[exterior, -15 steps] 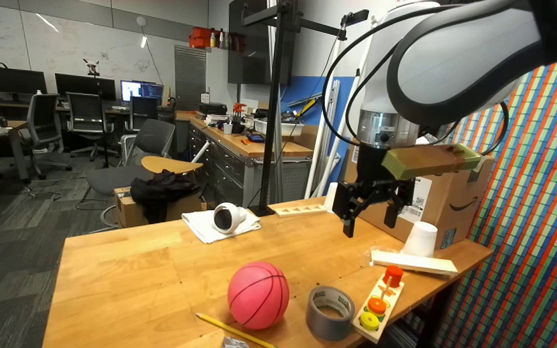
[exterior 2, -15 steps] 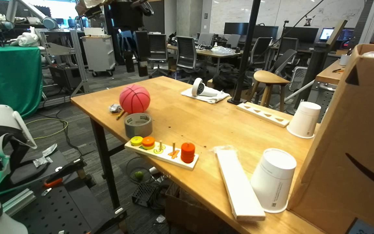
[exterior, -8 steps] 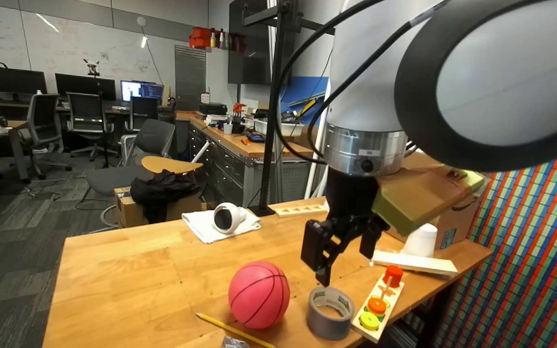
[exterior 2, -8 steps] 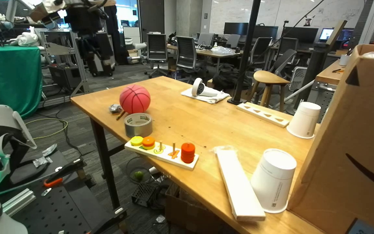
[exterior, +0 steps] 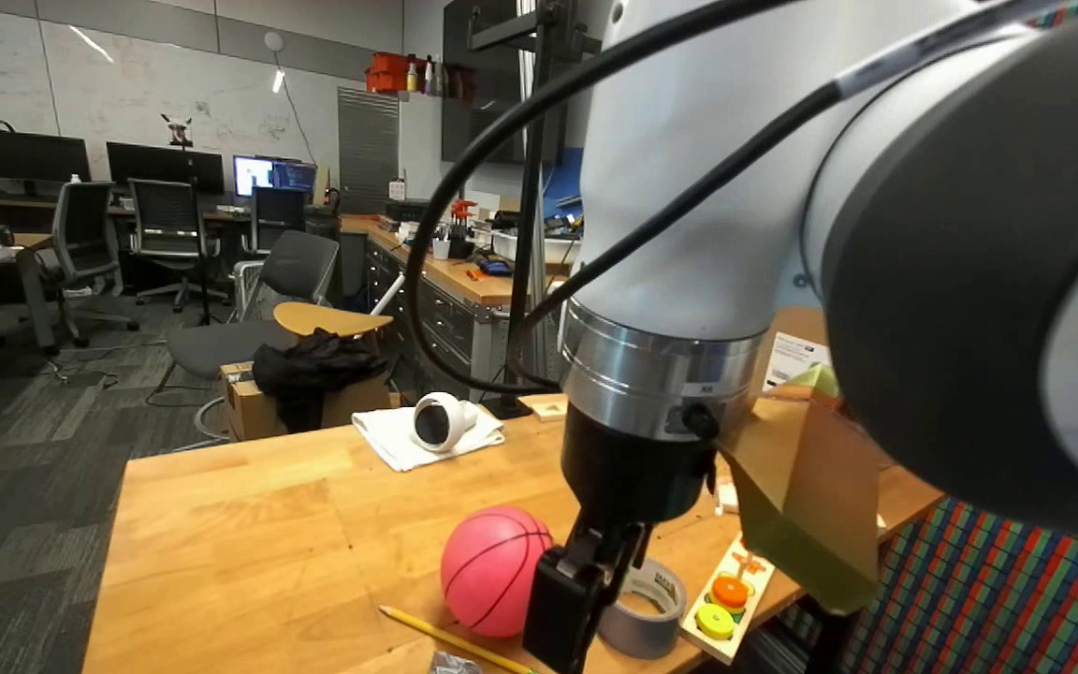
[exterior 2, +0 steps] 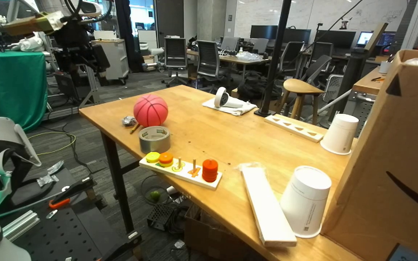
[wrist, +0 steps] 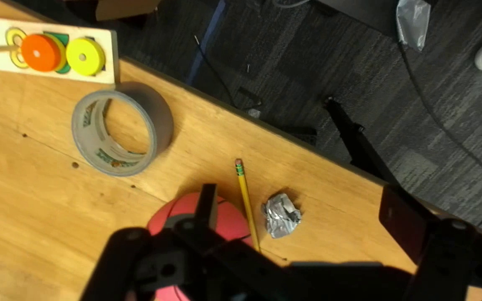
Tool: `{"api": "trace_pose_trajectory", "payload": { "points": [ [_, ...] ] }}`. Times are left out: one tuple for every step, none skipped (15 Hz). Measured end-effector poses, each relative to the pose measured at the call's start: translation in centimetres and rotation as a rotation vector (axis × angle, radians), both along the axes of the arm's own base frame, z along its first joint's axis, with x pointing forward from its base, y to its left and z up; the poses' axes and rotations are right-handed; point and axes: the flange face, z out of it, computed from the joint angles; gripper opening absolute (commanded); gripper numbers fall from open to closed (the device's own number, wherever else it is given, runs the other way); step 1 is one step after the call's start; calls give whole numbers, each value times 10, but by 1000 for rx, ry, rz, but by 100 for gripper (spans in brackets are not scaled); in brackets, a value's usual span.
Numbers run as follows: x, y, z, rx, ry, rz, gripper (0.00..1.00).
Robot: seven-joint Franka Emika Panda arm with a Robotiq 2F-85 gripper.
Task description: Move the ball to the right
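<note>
You are hovering the gripper (wrist: 306, 211) in the air with its two fingers (wrist: 404, 221) standing wide apart, and in the wrist view a crumpled piece of foil (wrist: 282, 215) is showing between them, on the wooden table (exterior 2: 223, 141). The pinkish-red ball (exterior 2: 151, 110) is sitting on that table, near its edge; in an exterior view you are seeing open space between it and the gripper, while in the wrist view a finger is covering part of it. A yellow pencil (wrist: 245, 196) is lying just beside the ball, on the side toward the foil; the views are not showing whether pencil and ball are touching. The grey tape roll (exterior 2: 155, 145) is lying flat between the ball and the wooden stacking toy (exterior 2: 181, 177). Farther along the table, a white bar (exterior 2: 269, 206) is lying just beside an upside-down paper cup (exterior 2: 308, 203), and the cardboard box (exterior 2: 386, 156) is standing next to that cup. A white rounded device (exterior 2: 230, 102) is resting on a folded cloth (exterior 2: 243, 110), well apart from the ball.
</note>
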Motion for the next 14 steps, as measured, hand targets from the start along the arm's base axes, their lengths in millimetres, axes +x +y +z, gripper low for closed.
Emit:
{"api": "trace_pose_trajectory", "payload": {
  "points": [
    [2, 2, -4, 2, -2, 53, 100],
    [5, 3, -7, 4, -3, 105, 100],
    [8, 2, -11, 8, -3, 156, 100],
    [13, 1, -14, 10, -2, 208, 100],
    [18, -1, -18, 10, 0, 260, 100],
    [23, -3, -22, 10, 2, 310, 100],
    [28, -5, -27, 7, 6, 363, 100],
    [32, -7, -31, 2, 10, 414, 100],
    [36, -7, -34, -1, 14, 465, 100],
    [37, -6, -37, -6, 23, 514, 100],
    [37, -2, -39, -12, 32, 565, 100],
    [35, 4, -41, -18, 40, 618, 100],
    [31, 12, -43, -23, 47, 668, 100],
    [25, 21, -45, -29, 53, 719, 100]
  ]
}}
